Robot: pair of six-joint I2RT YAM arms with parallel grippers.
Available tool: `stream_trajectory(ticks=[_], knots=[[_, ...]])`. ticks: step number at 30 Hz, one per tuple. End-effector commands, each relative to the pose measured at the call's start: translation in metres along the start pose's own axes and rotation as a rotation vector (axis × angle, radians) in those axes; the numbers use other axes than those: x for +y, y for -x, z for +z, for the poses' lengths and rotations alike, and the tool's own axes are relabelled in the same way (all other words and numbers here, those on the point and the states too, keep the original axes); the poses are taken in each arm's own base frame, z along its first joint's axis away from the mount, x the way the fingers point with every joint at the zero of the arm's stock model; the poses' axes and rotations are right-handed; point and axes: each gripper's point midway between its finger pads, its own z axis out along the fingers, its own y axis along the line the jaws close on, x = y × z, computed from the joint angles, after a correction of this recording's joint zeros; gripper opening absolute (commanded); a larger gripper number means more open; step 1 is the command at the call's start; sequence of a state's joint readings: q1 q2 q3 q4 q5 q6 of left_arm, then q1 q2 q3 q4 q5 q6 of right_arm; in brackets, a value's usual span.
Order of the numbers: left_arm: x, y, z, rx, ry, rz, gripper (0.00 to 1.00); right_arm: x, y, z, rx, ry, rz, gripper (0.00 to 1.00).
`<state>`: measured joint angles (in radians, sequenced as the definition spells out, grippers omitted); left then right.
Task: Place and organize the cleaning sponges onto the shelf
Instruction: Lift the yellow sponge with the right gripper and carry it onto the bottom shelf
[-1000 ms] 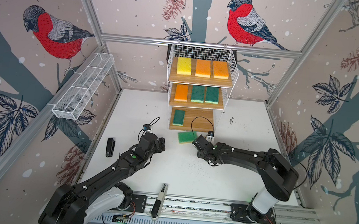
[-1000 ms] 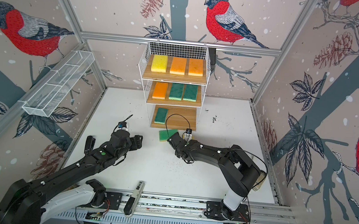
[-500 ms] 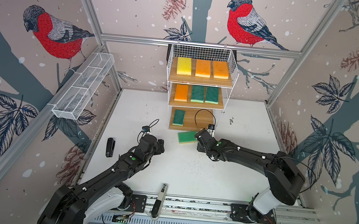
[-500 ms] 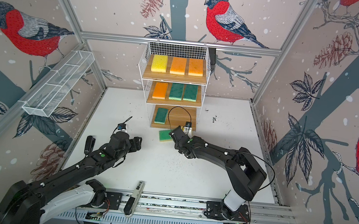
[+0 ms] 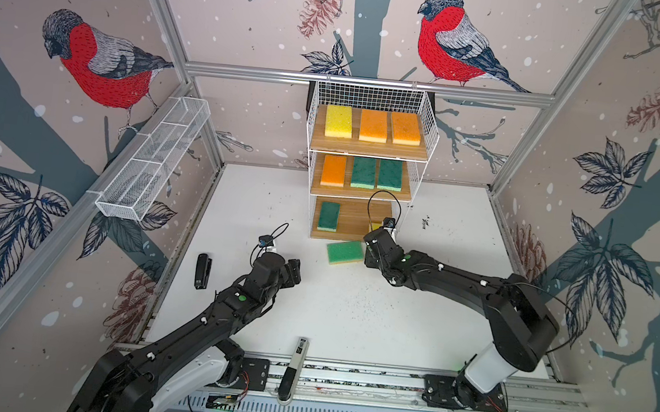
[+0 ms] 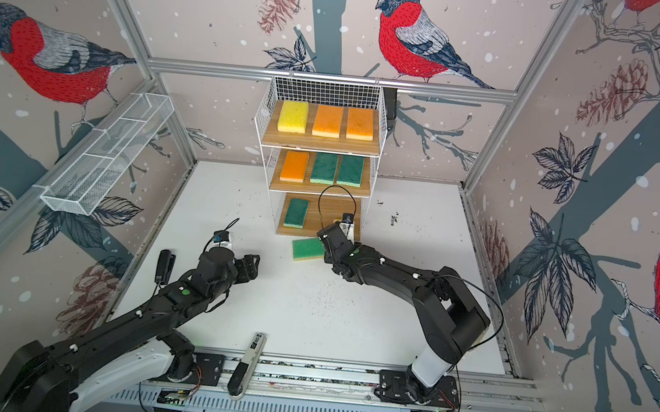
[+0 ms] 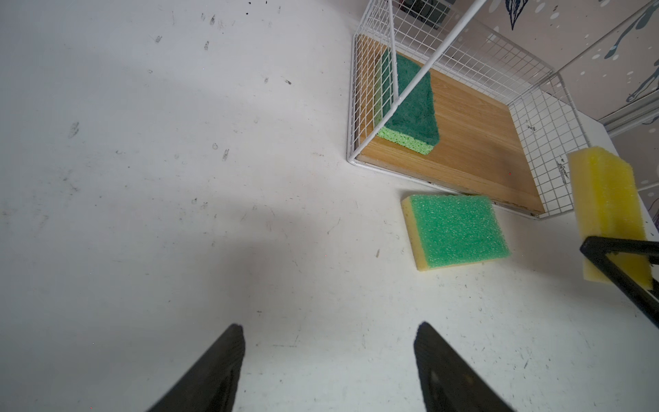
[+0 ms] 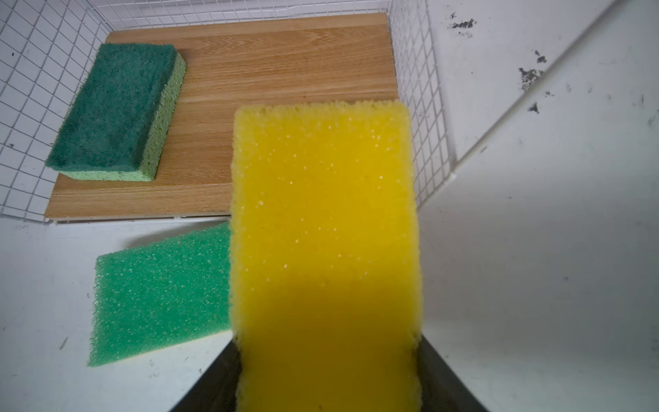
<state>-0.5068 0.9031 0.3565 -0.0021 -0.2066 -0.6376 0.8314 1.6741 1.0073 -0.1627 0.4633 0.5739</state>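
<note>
The shelf [image 5: 368, 148] stands at the back; its top board carries one yellow and two orange sponges, its middle board one orange and two green. A dark green sponge [image 8: 114, 107] lies on the left of the bottom board [image 8: 285, 60]. My right gripper [image 8: 326, 342] is shut on a yellow sponge [image 8: 322, 232], held just in front of that board's right part, above the table. A lighter green sponge [image 5: 345, 252] lies flat on the table before the shelf, beside the right gripper [image 5: 374, 241]. My left gripper [image 7: 328, 326] is open and empty, left of it over bare table.
A long white mesh basket [image 5: 153, 163] hangs on the left wall. A small black object [image 5: 202, 271] lies near the table's left edge. A black-and-white pen-like thing [image 5: 293, 368] rests on the front rail. The shelf's wire side [image 8: 417, 107] stands close to the yellow sponge.
The right gripper has carried the yellow sponge forward towards the bottom board. The left arm has barely moved.
</note>
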Motion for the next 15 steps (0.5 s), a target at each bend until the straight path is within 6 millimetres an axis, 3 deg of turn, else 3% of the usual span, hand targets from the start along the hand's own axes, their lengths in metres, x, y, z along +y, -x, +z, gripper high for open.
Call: stream_trajectory(ticks=[1,15], knots=[[-0.009,0.010,-0.001,-0.042,-0.041,0.009,0.76,0.004,0.015,0.005,-0.068,0.002,-0.024,0.63],[-0.016,0.017,-0.005,-0.067,-0.074,0.033,0.75,-0.001,0.034,0.032,-0.132,-0.045,-0.020,0.63]])
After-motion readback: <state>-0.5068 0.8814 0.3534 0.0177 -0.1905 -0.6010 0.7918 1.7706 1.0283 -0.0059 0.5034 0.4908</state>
